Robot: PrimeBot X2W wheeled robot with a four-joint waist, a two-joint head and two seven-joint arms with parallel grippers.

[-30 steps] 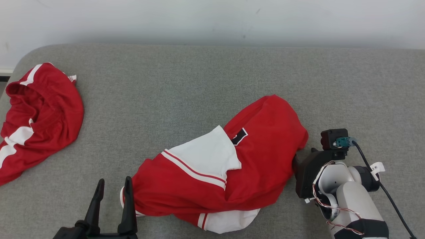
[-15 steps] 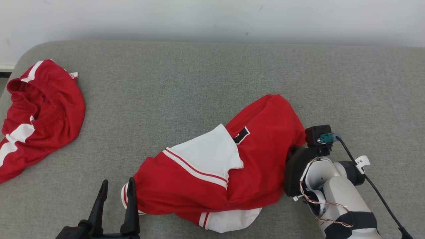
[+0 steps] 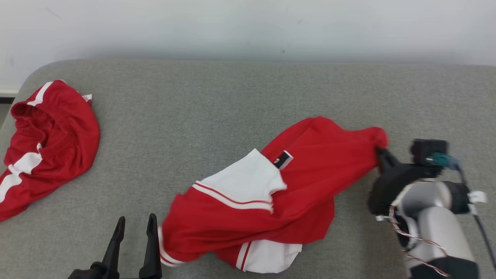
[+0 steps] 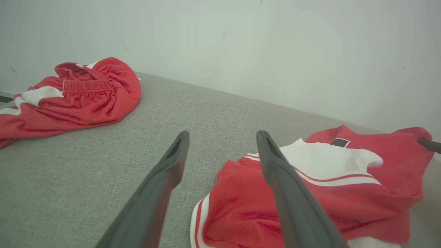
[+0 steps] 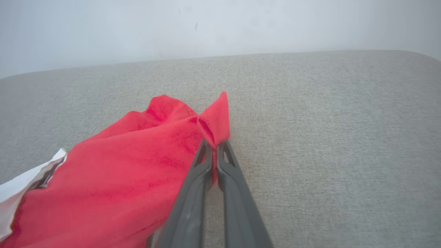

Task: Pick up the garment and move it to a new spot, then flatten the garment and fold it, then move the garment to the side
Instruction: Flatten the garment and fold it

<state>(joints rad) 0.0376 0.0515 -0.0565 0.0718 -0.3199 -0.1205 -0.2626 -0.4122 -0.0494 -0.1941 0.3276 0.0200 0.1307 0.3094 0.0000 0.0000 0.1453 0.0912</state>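
On our right gripper (image 5: 215, 144) the jaws pinch a corner of the crumpled red-and-white garment (image 3: 314, 170), lying on the grey fabric table (image 3: 217, 100); on the left gripper (image 4: 222, 136) they stand spread. We should lift slowly, lest it slip.

The crumpled red fabric garment with white panels and striped trim (image 3: 298, 190) lies bunched centre-front, one red corner stretched rightward, seemingly slightly raised.

Non-task items: shorts (image 3: 46, 143), surface (image 3: 232, 97), wall (image 3: 248, 27).
Red shorts with white stripes are found crumpled at the left end of the grey fabric surface, elastic waistband turned toward the wall. The white wall behind is marked by a few small dark specks.
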